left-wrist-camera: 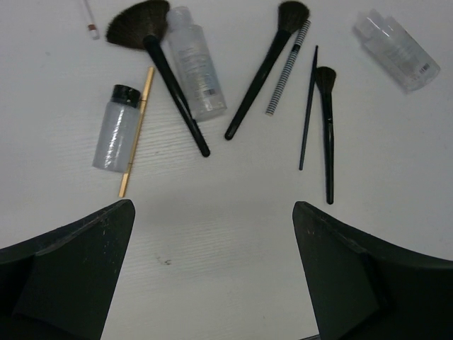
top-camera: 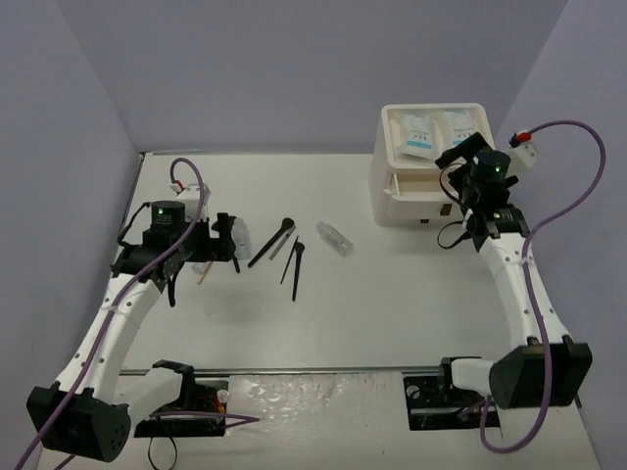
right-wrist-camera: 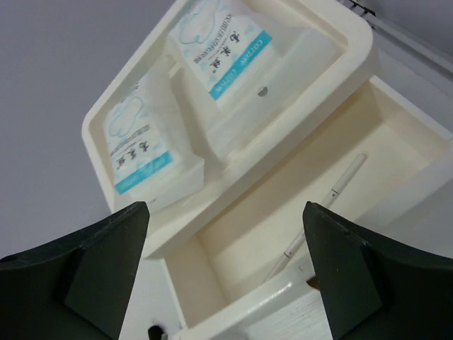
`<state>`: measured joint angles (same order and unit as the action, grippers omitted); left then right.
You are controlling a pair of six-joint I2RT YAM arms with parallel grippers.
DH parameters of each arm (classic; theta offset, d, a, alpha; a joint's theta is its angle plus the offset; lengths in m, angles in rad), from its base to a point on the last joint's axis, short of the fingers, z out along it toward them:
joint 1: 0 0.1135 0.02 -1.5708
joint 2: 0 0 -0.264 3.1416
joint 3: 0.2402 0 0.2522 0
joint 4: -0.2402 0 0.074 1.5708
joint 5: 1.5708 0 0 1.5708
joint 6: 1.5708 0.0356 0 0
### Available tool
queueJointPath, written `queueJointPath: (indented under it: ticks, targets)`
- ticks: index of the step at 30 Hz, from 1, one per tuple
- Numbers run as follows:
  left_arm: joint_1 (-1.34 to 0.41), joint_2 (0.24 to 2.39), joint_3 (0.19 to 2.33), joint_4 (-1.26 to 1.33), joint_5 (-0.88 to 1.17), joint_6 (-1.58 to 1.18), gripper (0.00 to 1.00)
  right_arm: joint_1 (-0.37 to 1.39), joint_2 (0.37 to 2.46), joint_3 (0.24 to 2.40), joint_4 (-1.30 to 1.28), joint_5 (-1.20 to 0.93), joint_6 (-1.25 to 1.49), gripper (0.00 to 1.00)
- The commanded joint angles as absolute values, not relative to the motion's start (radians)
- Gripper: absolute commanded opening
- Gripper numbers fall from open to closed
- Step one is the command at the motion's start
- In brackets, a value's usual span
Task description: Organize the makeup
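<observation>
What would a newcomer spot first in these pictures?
Probably the white box at the far right of the table, two blue-printed sachets lying on top and its upper drawer pulled open. Next, the black brushes and clear bottles scattered left of centre, before the left pincer.

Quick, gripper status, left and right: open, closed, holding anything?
Left gripper: open, empty, near the thin black brushes.
Right gripper: open, empty, over the open drawer of the white plastic box.

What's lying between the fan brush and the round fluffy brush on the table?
A clear bottle lies between the fan brush and the round fluffy brush; the left wrist view shows it.
</observation>
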<state>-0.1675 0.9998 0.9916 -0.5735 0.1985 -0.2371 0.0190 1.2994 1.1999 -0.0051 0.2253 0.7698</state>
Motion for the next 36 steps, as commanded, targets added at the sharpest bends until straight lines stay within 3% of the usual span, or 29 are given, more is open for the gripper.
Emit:
queueJointPath:
  ticks: [1,6,9,15,22,36]
  targets:
    - [-0.292,1.133,1.12,-0.565,0.224,-0.206,0.9,0.017,1.076,1.134,0.06,0.096,0.498,0.91]
    - [-0.353,1.27,1.19,-0.581,0.22,-0.228,0.85,0.017,0.918,1.014,0.061,0.03,0.468,0.93]
    - [-0.397,1.401,1.24,-0.572,0.221,-0.23,0.76,0.02,0.838,0.931,0.061,0.011,0.472,0.93]
    - [-0.446,1.653,1.363,-0.59,0.216,-0.211,0.58,0.06,0.813,0.882,0.069,-0.038,0.457,0.93]
    - [-0.472,1.832,1.436,-0.551,0.176,-0.207,0.44,0.119,0.807,0.863,0.071,-0.065,0.411,0.94]
    - [-0.474,1.963,1.488,-0.531,0.122,-0.191,0.34,0.141,0.819,0.833,0.071,-0.124,0.392,0.94]
